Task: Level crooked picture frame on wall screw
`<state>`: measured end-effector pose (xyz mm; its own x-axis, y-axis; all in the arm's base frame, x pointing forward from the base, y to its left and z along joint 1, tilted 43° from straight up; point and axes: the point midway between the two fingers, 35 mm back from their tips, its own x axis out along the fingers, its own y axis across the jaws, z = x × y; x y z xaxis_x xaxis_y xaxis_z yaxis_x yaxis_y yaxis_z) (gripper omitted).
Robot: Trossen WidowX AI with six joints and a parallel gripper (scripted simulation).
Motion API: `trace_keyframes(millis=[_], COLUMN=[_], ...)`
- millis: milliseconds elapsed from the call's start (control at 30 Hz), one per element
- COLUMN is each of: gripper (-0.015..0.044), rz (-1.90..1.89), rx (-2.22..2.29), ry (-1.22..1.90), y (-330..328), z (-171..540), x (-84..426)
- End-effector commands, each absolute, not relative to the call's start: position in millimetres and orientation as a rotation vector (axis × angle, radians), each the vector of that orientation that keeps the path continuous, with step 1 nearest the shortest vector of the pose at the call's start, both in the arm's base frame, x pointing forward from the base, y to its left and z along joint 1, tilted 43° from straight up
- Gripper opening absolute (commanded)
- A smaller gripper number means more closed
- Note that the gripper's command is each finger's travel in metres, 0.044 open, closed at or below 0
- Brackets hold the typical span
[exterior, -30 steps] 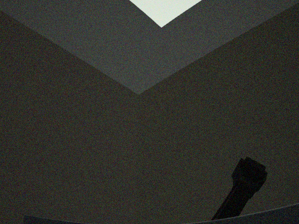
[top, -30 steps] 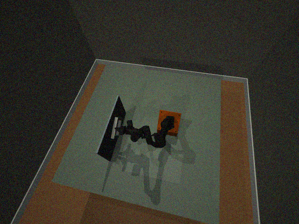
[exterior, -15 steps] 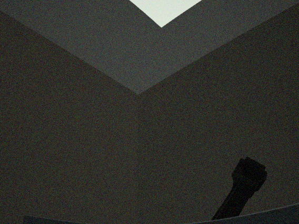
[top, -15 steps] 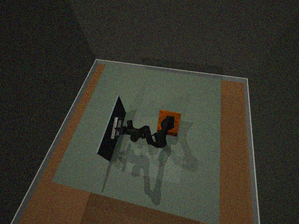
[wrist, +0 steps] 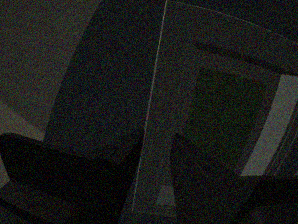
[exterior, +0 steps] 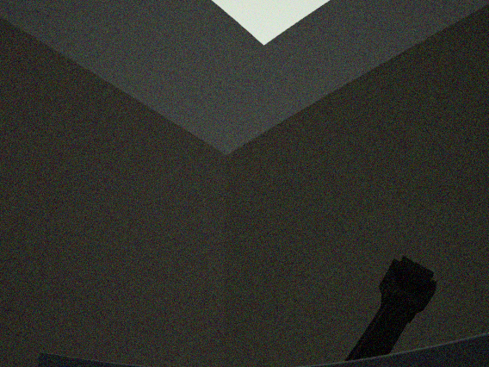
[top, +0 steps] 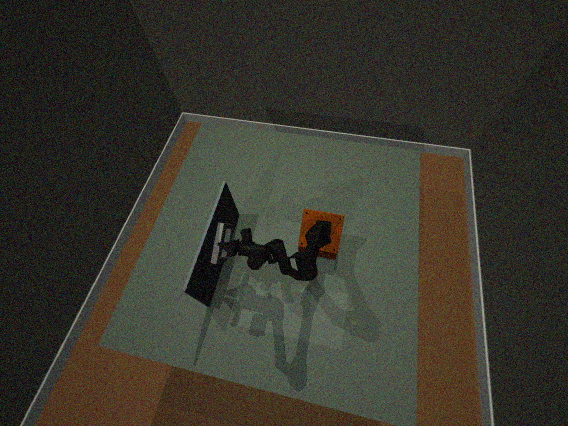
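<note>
The picture frame (top: 217, 243) (wrist: 175, 75) is on the dark upright wall panel (top: 206, 277) (wrist: 110, 65). The wrist view shows its grey border with a thin bright outer edge, a dark green picture (wrist: 225, 120) and a pale strip (wrist: 272, 125) beside it. My gripper (top: 224, 245) (wrist: 157, 136) is shut on the frame's side border, one finger on each side of its bright edge. The screw and the notched strip are hidden. The dim, angled views do not let me tell how far the frame tilts. The fingers do not show in the exterior view.
The arm stands on an orange base plate (top: 311, 219), facing the wall panel. A pale green surface (top: 375, 200) lies under both, with orange-brown strips (top: 440, 225) at its sides. The exterior view shows a dark part of the arm (exterior: 406, 286) at lower right.
</note>
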<state>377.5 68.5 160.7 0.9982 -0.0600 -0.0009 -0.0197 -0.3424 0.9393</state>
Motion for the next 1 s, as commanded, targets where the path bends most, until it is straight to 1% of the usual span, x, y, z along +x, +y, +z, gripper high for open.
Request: trace_keyframes(millis=[0,967], gripper=[0.0000,0.0000], rz=[-0.030,-0.030], rx=[1.929,1.929], ry=[-0.076,-0.077], y=[65.9,64.7], z=[167.0,170.3], x=[377.8,377.7])
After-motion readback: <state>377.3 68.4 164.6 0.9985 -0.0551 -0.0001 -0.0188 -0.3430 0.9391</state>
